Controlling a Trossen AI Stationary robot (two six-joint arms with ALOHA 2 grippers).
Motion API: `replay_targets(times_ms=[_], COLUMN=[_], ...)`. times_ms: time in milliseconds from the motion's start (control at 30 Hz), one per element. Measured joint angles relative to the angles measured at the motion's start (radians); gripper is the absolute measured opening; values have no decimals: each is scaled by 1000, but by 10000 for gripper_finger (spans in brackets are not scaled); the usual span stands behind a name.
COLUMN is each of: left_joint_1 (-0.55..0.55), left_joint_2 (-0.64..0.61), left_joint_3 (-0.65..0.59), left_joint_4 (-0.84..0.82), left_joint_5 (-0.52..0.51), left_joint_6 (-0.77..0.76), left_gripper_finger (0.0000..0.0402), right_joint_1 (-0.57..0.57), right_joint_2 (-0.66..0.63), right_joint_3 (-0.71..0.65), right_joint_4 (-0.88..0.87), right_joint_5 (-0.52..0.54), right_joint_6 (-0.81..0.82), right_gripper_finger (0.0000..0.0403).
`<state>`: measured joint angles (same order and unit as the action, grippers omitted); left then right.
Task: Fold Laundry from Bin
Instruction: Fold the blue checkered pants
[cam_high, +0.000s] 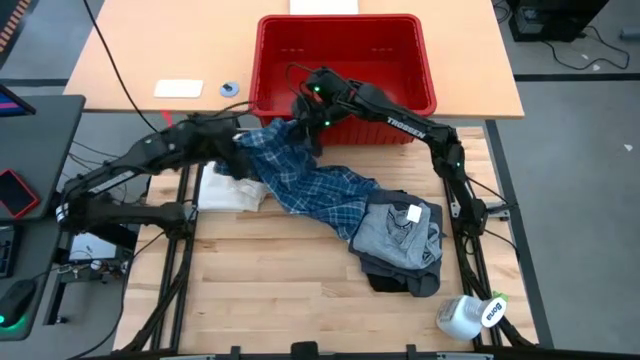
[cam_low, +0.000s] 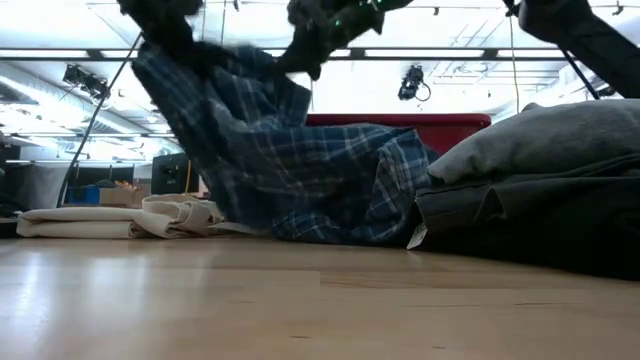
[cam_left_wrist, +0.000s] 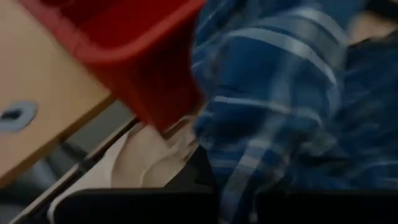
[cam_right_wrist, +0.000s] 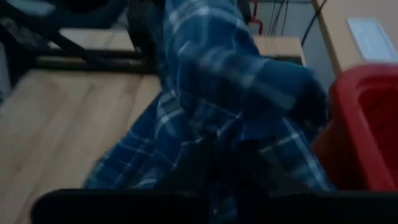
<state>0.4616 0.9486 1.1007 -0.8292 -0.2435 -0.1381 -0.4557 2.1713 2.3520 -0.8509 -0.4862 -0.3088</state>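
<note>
- At the bottom right of the high view, nearest to the table's front edge, a white plastic bottle (cam_high: 470, 316) lies on its side on the wooden table (cam_high: 270, 290).
- A little higher, at the lower right of centre, a light grey garment (cam_high: 398, 232) lies folded on top of a dark grey garment (cam_high: 400, 278); in the low view this pile fills the right side of the frame.
- The blue-and-white plaid shirt (cam_high: 305, 185) stretches from this pile diagonally up to the centre of the high view. Its lower part rests on the table and its upper part is lifted in the air, as the low view (cam_low: 270, 150) shows.
- At the left of centre, a cream-white cloth (cam_high: 228, 190) lies flat on the table, just beside the shirt.
- The left gripper (cam_high: 240, 143) is at the upper edge of the shirt, left of centre. Its jaws are closed together on the plaid fabric.
- The right gripper (cam_high: 305, 115) is at the shirt's top, in front of the bin's front wall. It touches the fabric, but whether its jaws are apart or together cannot be told.
- The red bin (cam_high: 345, 22) stands at the top centre of the frame, on the far tan desk (cam_high: 130, 60).
- On this desk, at the upper left, a white card (cam_high: 178, 88) and a small round disc (cam_high: 229, 89) lie near each other.
</note>
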Motion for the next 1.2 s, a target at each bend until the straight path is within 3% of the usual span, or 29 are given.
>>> replay_targets(times_ms=[133, 267, 367, 467, 600, 733, 967, 1067, 1200], left_joint_1=[-34, -81, -126, -175, -249, -345, -518, -583, -621], left_joint_2=[-91, -137, -167, -179, -173, -149, -144, -143, -143], left_joint_3=[0, 0, 0, 1, 1, -8, -159, -224, -235], left_joint_4=[30, 2, -33, -86, -204, -330, -354, -379, -384], left_joint_5=[157, 192, 223, 310, 380, 380, 376, 302, 117], left_joint_6=[52, -26, -123, -246, -416, -516, -667, -703, -700], left_gripper_finger=[7, 8, 8, 8, 8, 8, 8, 8, 18], right_joint_1=[-9, -17, -12, 1, 46, 103, 131, 123, 119], right_joint_2=[-45, -99, -155, -184, -181, -187, -196, -238, -285], right_joint_3=[1, 1, 1, 3, -49, -214, -494, -590, -694], right_joint_4=[-8, -113, -298, -524, -717, -690, -538, -451, -329], right_joint_5=[-49, -106, -83, -53, -28, -20, -7, 8, 29], right_joint_6=[60, 123, 121, 74, 3, -32, 9, 44, 61], right_gripper_finger=[120, 211, 266, 293, 291, 274, 240, 230, 224])
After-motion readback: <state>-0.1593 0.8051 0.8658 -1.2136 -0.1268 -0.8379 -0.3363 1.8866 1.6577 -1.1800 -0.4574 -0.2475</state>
